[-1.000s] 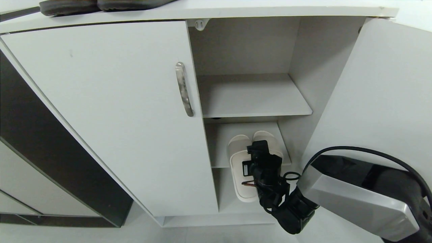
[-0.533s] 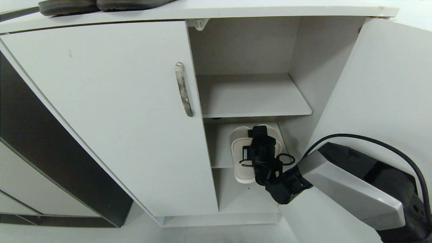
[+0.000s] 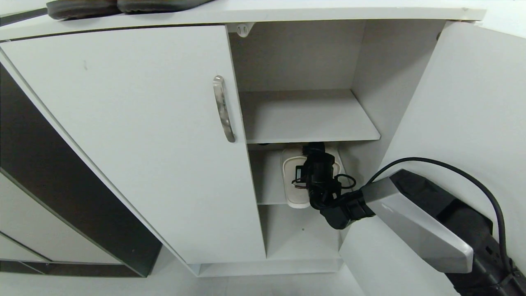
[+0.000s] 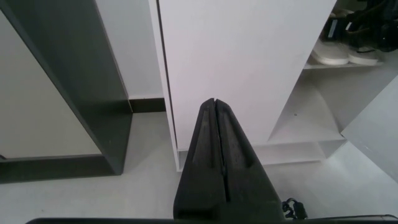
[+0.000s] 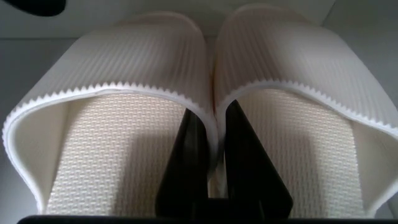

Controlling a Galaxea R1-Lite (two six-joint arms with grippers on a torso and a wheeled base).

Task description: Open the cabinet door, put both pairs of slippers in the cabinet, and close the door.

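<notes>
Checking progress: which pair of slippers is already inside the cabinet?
The white pair, pinched by the right gripper at the middle shelf. The dark pair lies on top of the cabinet, outside.

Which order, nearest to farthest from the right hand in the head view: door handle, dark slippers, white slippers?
1. white slippers, pinched in the right hand on the lower shelf.
2. door handle, on the shut left door.
3. dark slippers, on the cabinet top, far left.
</notes>
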